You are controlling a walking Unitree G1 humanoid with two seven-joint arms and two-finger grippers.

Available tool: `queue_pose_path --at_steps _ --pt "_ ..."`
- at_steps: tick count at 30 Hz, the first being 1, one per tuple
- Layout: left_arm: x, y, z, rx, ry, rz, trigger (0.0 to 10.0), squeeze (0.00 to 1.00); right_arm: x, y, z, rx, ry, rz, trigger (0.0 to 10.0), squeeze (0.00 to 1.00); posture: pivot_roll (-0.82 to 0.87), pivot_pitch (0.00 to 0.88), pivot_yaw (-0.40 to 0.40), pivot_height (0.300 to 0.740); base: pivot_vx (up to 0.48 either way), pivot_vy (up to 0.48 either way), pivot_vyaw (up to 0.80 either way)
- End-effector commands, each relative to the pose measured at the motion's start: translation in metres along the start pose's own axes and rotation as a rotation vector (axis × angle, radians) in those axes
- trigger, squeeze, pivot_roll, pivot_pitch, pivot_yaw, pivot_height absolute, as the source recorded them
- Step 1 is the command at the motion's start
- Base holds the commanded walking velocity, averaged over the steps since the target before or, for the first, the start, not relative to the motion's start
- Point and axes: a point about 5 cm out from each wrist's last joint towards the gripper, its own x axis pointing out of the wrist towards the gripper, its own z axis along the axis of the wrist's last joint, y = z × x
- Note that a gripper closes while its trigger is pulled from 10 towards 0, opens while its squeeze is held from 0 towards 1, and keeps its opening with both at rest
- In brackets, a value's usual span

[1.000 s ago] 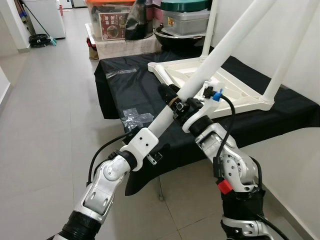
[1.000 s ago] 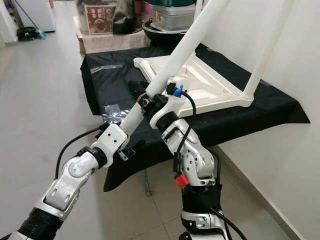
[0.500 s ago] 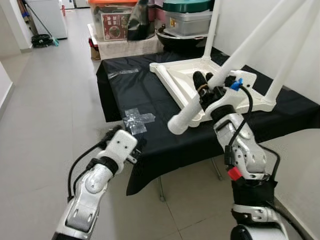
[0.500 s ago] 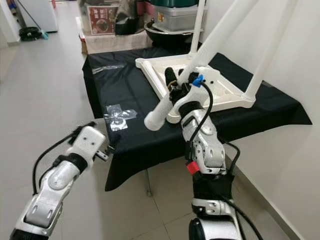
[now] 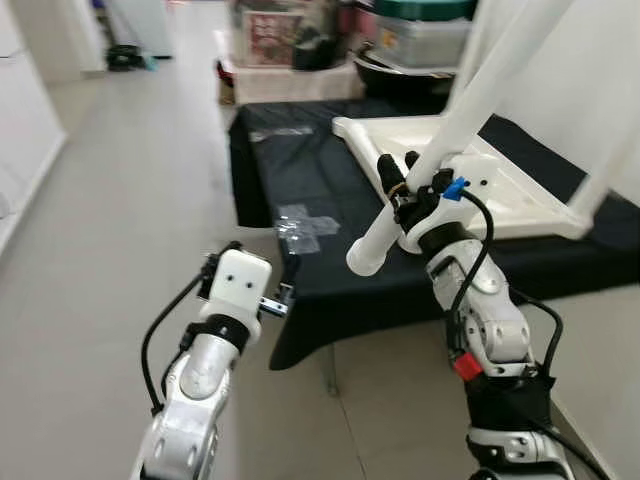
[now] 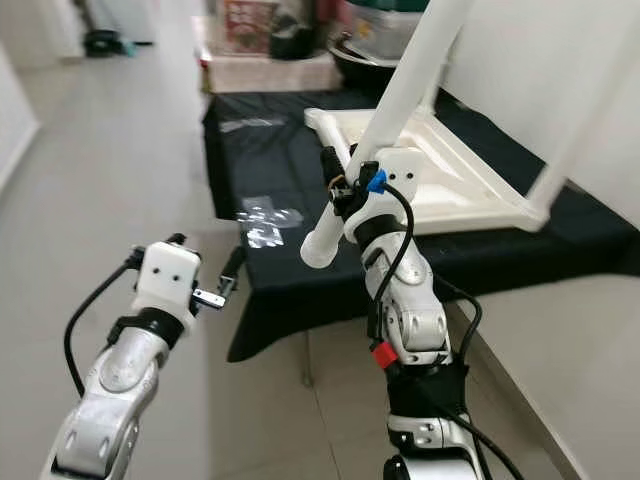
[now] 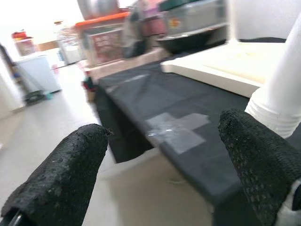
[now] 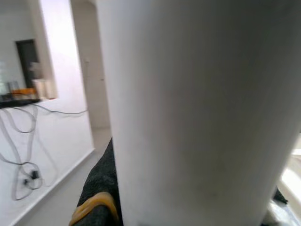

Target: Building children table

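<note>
The right gripper [image 5: 400, 185] is clamped around a loose white table leg [image 5: 430, 170] near its lower end, its black fingers [image 5: 385, 172] wrapped against the tube just right of centre in the head views. The leg slants from its rounded end [image 5: 362, 258], which hangs just inside the table's front edge, up toward the upper right corner of the frame. In the right wrist view the leg [image 8: 197, 108] stands hard against the camera, with a dark finger pad and a bit of yellow band [image 8: 91, 207] at its foot. The left gripper [image 5: 285, 280] is in the lower left of the head views, held out in the air in front of the table edge and well apart from the leg; its two black pads [image 7: 56, 179] stand wide apart with nothing between them. Behind the right gripper, in the upper right, the white children's tabletop [image 5: 500, 185] lies upside down on a black cloth [image 5: 300, 170], with another leg [image 5: 610, 170] rising from its near right corner. Clear tape is stuck in a cross on the cloth near the front edge. Storage boxes [image 5: 290, 40] sit along the top of the frame, behind the table, on a grey tiled floor [image 5: 120, 200].
</note>
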Motion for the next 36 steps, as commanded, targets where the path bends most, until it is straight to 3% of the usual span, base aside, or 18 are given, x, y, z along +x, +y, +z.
queue_pose_path --at_steps 1,10,21,28,36 --pt "-0.002 0.002 0.002 -0.002 -0.006 0.019 10.0 0.0 0.001 0.006 0.005 -0.007 -0.029 0.016 10.0 0.0 0.08 0.008 -0.042 0.74 0.337 0.0 0.0" --pt "0.004 0.018 0.005 0.012 -0.012 0.073 10.0 0.0 0.0 0.008 0.001 -0.001 -0.007 0.035 10.0 0.0 0.08 0.002 -0.046 0.74 0.425 0.0 0.0" --pt "0.002 0.02 0.001 0.042 0.005 0.071 10.0 0.0 0.0 0.01 -0.001 0.0 -0.008 0.05 10.0 0.0 0.07 0.0 -0.046 0.74 0.436 0.0 0.0" --pt "0.002 0.02 -0.001 0.053 0.012 0.065 10.0 0.0 0.0 0.009 0.0 0.001 -0.011 0.054 10.0 0.0 0.07 0.0 -0.043 0.74 0.334 -0.327 0.0" --pt "0.006 0.019 0.0 0.068 0.005 0.073 10.0 0.0 0.001 0.01 0.001 0.005 -0.014 0.062 10.0 0.0 0.07 0.0 -0.043 0.74 0.0 -0.48 0.0"
